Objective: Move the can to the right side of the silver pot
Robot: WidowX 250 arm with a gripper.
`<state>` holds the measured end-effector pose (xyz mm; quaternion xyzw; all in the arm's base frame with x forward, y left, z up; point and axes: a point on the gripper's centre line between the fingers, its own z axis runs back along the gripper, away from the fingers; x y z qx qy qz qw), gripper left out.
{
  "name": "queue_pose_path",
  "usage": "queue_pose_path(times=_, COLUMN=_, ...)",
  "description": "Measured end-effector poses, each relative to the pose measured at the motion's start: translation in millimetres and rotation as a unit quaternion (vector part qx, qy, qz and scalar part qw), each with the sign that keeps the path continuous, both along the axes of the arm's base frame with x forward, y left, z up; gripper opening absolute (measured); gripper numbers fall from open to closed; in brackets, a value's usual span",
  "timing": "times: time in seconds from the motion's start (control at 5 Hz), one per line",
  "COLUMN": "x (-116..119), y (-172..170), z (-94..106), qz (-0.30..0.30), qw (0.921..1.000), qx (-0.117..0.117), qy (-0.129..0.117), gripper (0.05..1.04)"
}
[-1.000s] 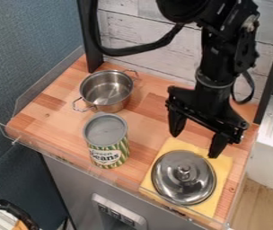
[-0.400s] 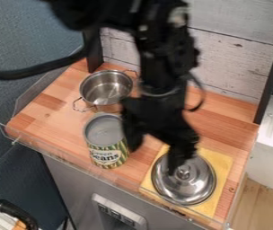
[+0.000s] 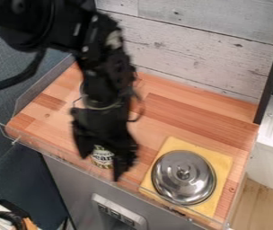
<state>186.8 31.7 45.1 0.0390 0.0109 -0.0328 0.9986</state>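
Observation:
The black gripper [image 3: 101, 166] hangs over the can at the left front of the wooden counter, its two fingers apart, one at the can's left and one across its right part. Between them shows the lower label of the green-striped can [image 3: 103, 157]; its top is hidden behind the gripper. Whether the fingers touch the can, I cannot tell. The silver pot stands behind the can, almost wholly covered by the arm, with a bit of its left handle [image 3: 75, 102] showing.
A silver lid [image 3: 183, 177] lies on a yellow cloth [image 3: 218, 162] at the right front. A clear low guard runs along the counter's left and front edges. A whitish plank wall [image 3: 193, 49] stands behind.
The arm and gripper have swung left, from above the lid's back edge to over the can, now covering most of the can and pot. Can, pot and lid show no visible shift.

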Motion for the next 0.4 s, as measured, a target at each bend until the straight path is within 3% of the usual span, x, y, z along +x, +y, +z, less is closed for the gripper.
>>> queue_pose_path(times=0.4, x=0.5, y=43.6, z=-25.0, qz=-0.008, qw=0.9992, qx=0.027, qy=0.028, gripper=1.0)
